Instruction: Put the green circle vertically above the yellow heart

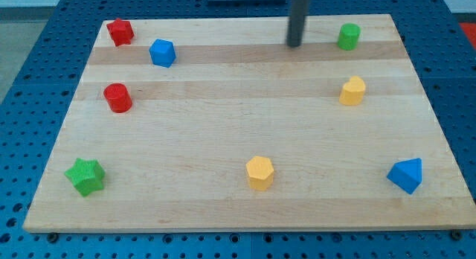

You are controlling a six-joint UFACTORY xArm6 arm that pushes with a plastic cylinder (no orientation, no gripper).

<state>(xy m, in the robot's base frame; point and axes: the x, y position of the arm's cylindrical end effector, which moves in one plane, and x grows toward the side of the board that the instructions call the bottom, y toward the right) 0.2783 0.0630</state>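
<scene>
The green circle (348, 36) stands near the top right of the wooden board (245, 125). The yellow heart (352, 90) sits just below it, towards the view's bottom, almost in line with it. My tip (294, 45) is at the view's top, to the left of the green circle and apart from it, and up and left of the yellow heart.
A red block (120, 31) and a blue block (162, 52) lie at the top left. A red circle (117, 97) is at the left. A green star (85, 176) is at the bottom left, a yellow hexagon (259, 172) at bottom centre, a blue triangle (406, 175) at bottom right.
</scene>
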